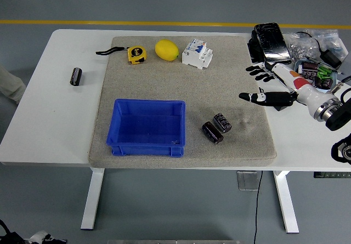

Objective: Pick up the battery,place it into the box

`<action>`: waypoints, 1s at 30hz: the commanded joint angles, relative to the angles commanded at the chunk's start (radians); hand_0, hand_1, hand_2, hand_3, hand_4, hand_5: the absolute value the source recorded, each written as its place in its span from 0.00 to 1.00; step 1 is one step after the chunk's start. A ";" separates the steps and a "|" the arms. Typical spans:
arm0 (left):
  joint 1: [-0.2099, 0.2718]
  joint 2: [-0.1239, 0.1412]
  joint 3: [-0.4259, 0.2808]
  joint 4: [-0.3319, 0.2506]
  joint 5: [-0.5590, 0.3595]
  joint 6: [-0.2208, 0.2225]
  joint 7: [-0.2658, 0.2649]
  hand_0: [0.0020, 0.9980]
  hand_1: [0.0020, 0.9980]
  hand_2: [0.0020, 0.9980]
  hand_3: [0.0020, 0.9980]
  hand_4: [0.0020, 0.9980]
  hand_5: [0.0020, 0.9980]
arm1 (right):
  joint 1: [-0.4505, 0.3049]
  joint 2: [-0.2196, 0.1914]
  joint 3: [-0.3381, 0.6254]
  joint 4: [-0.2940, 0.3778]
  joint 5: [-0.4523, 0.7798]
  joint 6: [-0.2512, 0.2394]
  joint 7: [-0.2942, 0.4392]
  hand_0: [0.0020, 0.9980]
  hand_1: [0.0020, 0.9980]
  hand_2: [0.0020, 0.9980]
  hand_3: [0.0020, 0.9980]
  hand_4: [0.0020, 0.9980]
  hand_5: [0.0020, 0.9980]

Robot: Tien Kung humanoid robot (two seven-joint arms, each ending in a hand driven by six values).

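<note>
Two dark cylindrical batteries lie on the grey mat (164, 79), one (212, 132) beside the other (222, 122), just right of the blue box (147, 127). The box is open-topped and looks empty. A third dark battery (75, 76) lies on the bare white table at the far left. My right hand (263, 85) comes in from the right edge and hovers over the mat's right edge, fingers spread and holding nothing, up and to the right of the two batteries. Only a bit of my left arm is in view, at the bottom left corner.
A yellow tape measure (136, 54), a lemon (166, 50) and a white circuit breaker (197, 53) stand along the mat's far edge. A black device (270, 41), bags and a bowl of parts (318, 73) crowd the table's far right corner.
</note>
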 joint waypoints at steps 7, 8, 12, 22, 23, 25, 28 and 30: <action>0.000 0.001 -0.001 0.001 -0.002 0.001 0.000 0.74 0.71 0.75 0.62 0.64 0.53 | 0.110 0.026 -0.131 -0.050 -0.247 0.015 0.090 0.73 0.75 0.79 0.84 1.00 0.31; 0.000 0.001 -0.001 0.001 -0.002 0.001 0.000 0.74 0.71 0.75 0.62 0.64 0.53 | 0.124 0.031 -0.148 -0.056 -0.286 0.021 0.096 0.73 0.75 0.79 0.84 1.00 0.31; 0.001 0.002 0.000 0.001 -0.006 0.001 0.000 0.74 0.71 0.75 0.62 0.64 0.53 | 0.183 0.051 -0.228 -0.084 -0.453 0.053 0.120 0.74 0.75 0.78 0.82 1.00 0.27; 0.007 0.002 -0.004 0.000 -0.005 -0.004 0.003 0.74 0.71 0.75 0.62 0.64 0.53 | 0.288 0.139 -0.379 -0.196 -0.659 0.074 0.174 0.73 0.74 0.77 0.82 1.00 0.20; 0.007 0.003 -0.004 0.000 -0.005 -0.005 0.004 0.74 0.71 0.75 0.62 0.64 0.53 | 0.298 0.151 -0.393 -0.213 -0.667 0.074 0.180 0.73 0.74 0.77 0.82 1.00 0.20; 0.008 0.003 -0.001 -0.001 -0.011 -0.007 0.003 0.74 0.71 0.75 0.62 0.64 0.53 | 0.312 0.169 -0.415 -0.237 -0.670 0.076 0.185 0.73 0.74 0.77 0.82 1.00 0.20; 0.009 0.003 0.001 -0.002 -0.016 -0.009 0.004 0.74 0.71 0.75 0.62 0.64 0.53 | 0.331 0.193 -0.450 -0.269 -0.666 0.085 0.195 0.72 0.72 0.76 0.82 1.00 0.20; 0.008 0.003 -0.001 -0.002 -0.014 -0.010 0.005 0.74 0.71 0.75 0.62 0.64 0.53 | 0.340 0.206 -0.465 -0.289 -0.664 0.089 0.199 0.72 0.72 0.76 0.82 1.00 0.20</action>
